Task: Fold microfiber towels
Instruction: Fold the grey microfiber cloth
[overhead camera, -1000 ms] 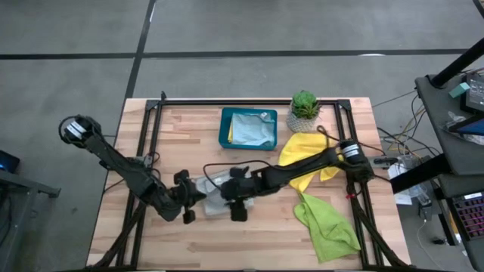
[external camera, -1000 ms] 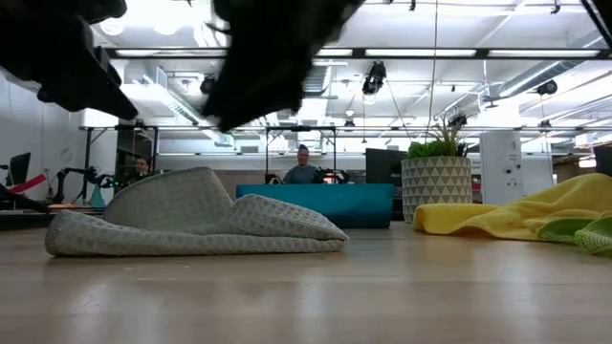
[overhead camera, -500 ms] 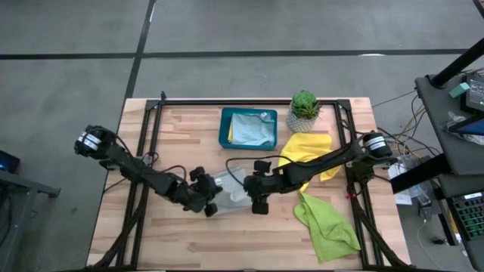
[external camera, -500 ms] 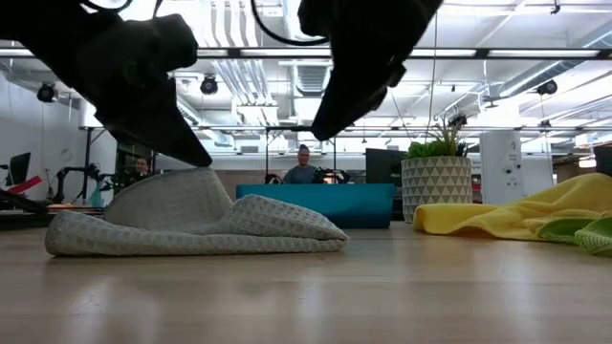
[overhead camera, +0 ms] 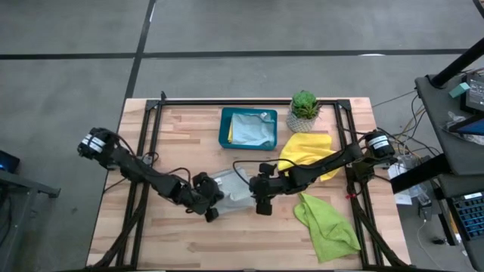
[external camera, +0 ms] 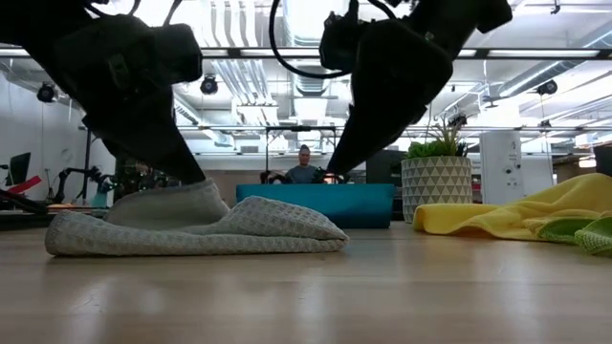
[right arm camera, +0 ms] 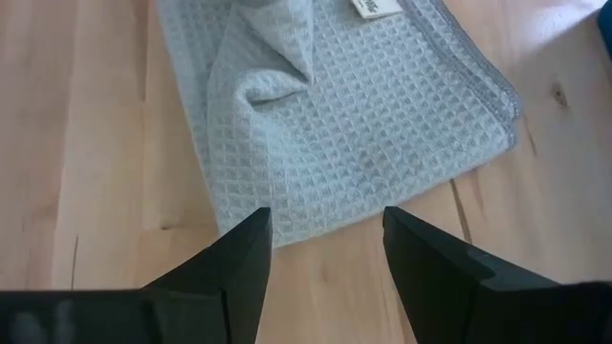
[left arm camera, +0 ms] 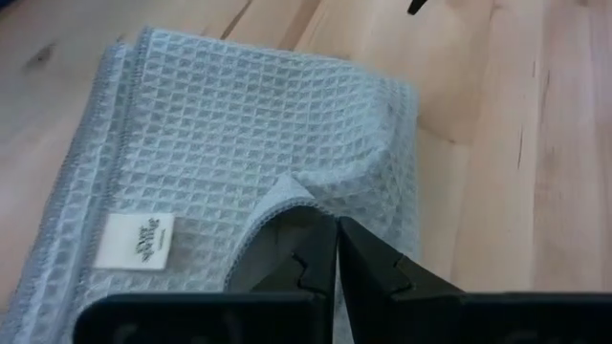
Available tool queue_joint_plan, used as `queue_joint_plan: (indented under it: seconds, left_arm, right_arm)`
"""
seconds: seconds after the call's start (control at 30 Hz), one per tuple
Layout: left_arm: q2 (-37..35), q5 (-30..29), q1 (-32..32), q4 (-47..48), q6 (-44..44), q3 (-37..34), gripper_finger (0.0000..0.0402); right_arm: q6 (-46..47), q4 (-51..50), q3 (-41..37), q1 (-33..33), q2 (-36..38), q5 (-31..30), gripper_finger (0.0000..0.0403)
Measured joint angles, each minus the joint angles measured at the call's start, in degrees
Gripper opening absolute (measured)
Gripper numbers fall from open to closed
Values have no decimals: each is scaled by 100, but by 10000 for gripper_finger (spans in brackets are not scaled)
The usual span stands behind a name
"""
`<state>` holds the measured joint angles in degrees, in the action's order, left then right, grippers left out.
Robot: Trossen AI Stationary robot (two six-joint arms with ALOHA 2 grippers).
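Grey waffle-weave cloth (overhead camera: 231, 190) lies rumpled and partly folded on the wooden table (overhead camera: 181, 136), near its middle and in front of the teal tray (overhead camera: 248, 128), which holds a light blue cloth (overhead camera: 251, 127). The left arm stretches low across the table from the left edge, its gripper (overhead camera: 209, 205) down on the cloth's left side with the fingers (left arm camera: 316, 258) pressed together and a fold of the grey fabric bunched at their tips. The right arm reaches in from the right edge, bent low, its gripper (overhead camera: 261, 202) poised just over the cloth's right edge with the fingers (right arm camera: 239, 258) about half open and holding nothing. A yellow cloth (overhead camera: 306, 155) lies under the right arm beside the potted plant (overhead camera: 304, 108), and a lime green cloth (overhead camera: 327, 225) lies crumpled nearer the front right corner.
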<state>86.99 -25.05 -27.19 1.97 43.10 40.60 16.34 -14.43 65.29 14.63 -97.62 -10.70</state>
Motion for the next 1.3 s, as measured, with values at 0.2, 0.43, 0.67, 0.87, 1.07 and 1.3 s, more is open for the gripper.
queue_joint_plan:
  seconds: [0.2,0.43,0.67,0.87,1.07,1.3]
  left_arm:
    - [305,-73,21,8,-23,-2,0]
    - [309,-42,19,-10,-193,-2,0]
    - [294,109,73,-3,539,80,4]
    - [289,229,97,-18,888,261,61]
    - [329,232,224,-47,1353,264,132]
    - [47,1048,226,341,1574,289,155]
  right_arm:
    - [39,328,-209,-2,0,2,192]
    - [63,488,-342,-2,0,2,192]
    - [63,526,-342,-2,0,2,192]
    - [37,629,-347,-2,0,2,192]
    - [10,630,-347,-2,-2,1,192]
    - [-14,629,-349,-2,-2,2,192]
